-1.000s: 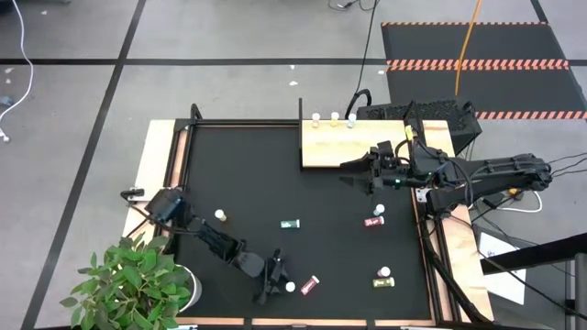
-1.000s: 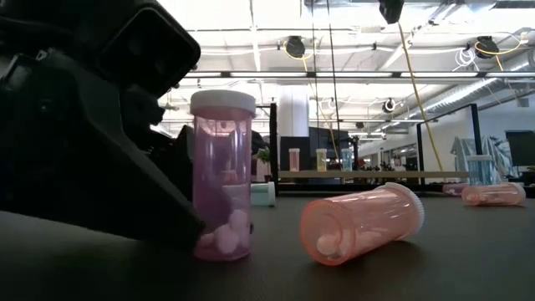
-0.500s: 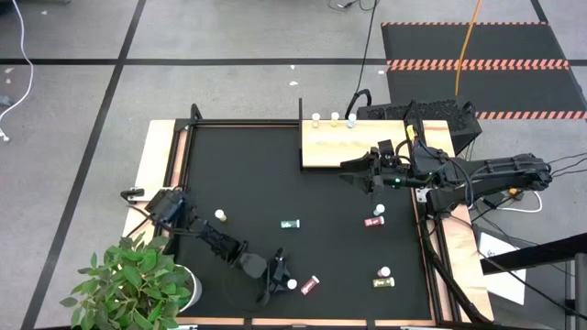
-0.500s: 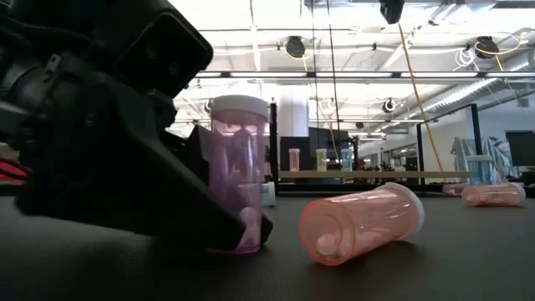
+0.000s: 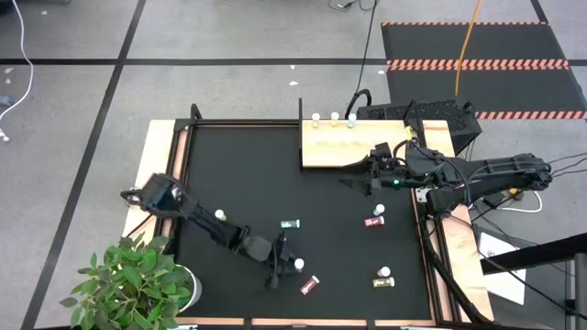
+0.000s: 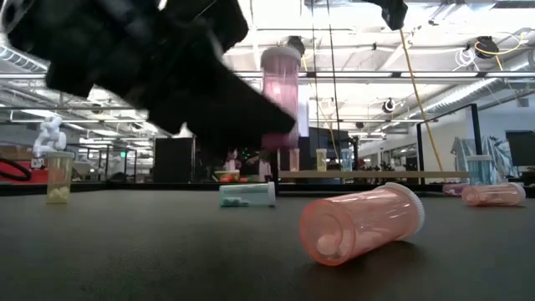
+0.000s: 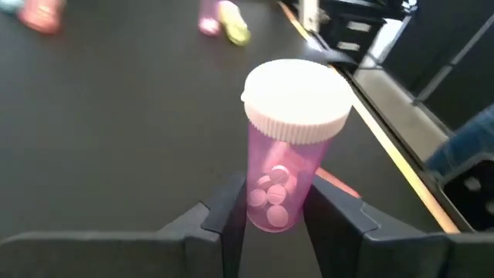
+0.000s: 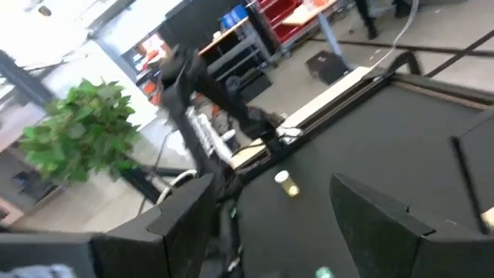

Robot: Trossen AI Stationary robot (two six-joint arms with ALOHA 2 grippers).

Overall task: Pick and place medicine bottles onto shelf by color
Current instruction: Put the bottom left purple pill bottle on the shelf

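Observation:
My left gripper [image 5: 278, 261] is shut on a pink bottle [image 7: 289, 147] with a white cap, held above the mat near its near edge; it also shows in the low view [image 6: 280, 92]. My right gripper [image 5: 353, 176] is open and empty at the near edge of the wooden shelf [image 5: 353, 144]. Three bottles [image 5: 335, 118] stand along the shelf's far edge. On the black mat are a pink bottle on its side [image 5: 310, 285], a teal one on its side [image 5: 291, 224], a red one [image 5: 373, 221], a yellow-green one [image 5: 383, 281] and a yellow one standing [image 5: 220, 215]. My left gripper pinches the pink bottle's lower body [image 7: 272, 212], near its base, between its two fingers [image 7: 228, 212]. The fingers come from the table's left side, slanting down. The bottle stands about upright in the hold, cap up, lifted clear of the mat.
A potted plant [image 5: 138, 280] stands off the mat's near left corner. A wooden frame [image 5: 160, 156] edges the mat. The right arm's base and cables [image 5: 477, 183] fill the right side. The mat's far left part [image 5: 238, 165] is bare.
My left gripper has closed around the upright pink bottle, taken hold of it and lifted it clear of the mat, moving up and toward the table's right and far side. The bottle has stayed upright.

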